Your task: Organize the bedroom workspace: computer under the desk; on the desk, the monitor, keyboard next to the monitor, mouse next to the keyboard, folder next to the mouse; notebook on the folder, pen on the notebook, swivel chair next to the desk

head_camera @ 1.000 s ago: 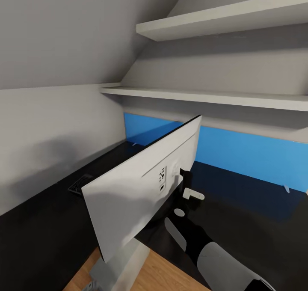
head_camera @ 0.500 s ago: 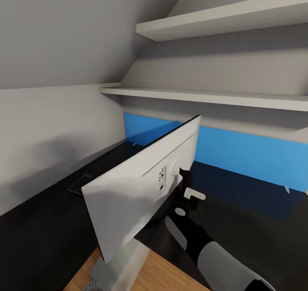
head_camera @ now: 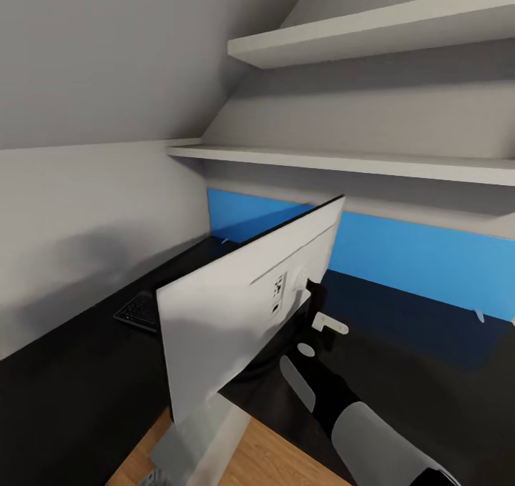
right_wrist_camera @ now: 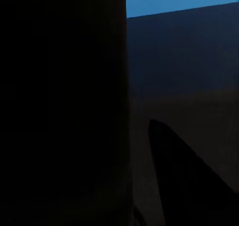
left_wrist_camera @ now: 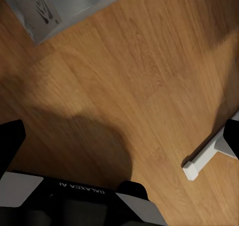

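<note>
Over the black bench [head_camera: 400,343], the right gripper [head_camera: 312,291] is pressing at the back of the monitor [head_camera: 243,314], apparently grasping its rear mount, though the fingers are hidden, so I cannot tell for sure. The monitor's long axis is running diagonally, near-left to far-right, with the keyboard [head_camera: 139,313] lying beyond it. The left gripper [left_wrist_camera: 119,151] is hanging released over the wooden floor [left_wrist_camera: 149,76].

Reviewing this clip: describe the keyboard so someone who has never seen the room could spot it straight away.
Start at the long black desk running under the white shelves and blue back panel. A big white-backed monitor is tilted above it, with the right claw at its rear. The keyboard is the flat dark keyed slab peeking out past the monitor's left edge, near the wall.
</note>
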Motion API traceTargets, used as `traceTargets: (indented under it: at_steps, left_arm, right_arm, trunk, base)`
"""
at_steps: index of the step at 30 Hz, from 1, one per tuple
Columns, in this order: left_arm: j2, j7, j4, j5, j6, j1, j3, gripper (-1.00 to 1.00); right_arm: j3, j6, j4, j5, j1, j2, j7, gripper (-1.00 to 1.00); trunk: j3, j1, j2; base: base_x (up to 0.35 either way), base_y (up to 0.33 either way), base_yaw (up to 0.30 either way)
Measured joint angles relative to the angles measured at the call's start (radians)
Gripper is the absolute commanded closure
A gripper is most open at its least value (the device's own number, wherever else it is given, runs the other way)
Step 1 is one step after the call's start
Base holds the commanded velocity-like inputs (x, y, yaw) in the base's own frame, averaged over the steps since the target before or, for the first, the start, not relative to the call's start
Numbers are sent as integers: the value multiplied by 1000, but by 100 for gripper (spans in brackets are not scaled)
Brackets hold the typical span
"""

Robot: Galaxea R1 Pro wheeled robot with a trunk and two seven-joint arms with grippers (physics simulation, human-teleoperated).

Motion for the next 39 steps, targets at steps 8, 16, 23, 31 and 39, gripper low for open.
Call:
traceTargets:
  at_steps: [8,16,23,31,39]
  left_arm:
    - [-1,-3,-1,1,0,0,0,-100]
    - [-1,-3,-1,1,0,0,0,-100]
    - [0,-2,-1,1,0,0,0,-100]
    - [0,-8,-2,0,-1,0,2,-100]
    - [1,-10,-2,1,-1,0,4,-100]
  right_arm:
    - [10,118,-177,31,15,0,6,100]
    - [7,161,-222,7,20,-10,4,100]
    - [11,166,-228,8,20,-12,6,100]
    - [13,198,-234,6,20,-64,161,100]
    - [17,223,-265,1,20,-164,457,100]
  trunk:
    - [0,0,0]
    - [0,0,0]
    - [0,0,0]
    - [0,0,0]
    - [0,0,0]
  base:
    - [-78,-60,0]
    - [-12,-9,0]
    - [-114,-106,0]
    - [-232,-217,0]
    - [-248,-232,0]
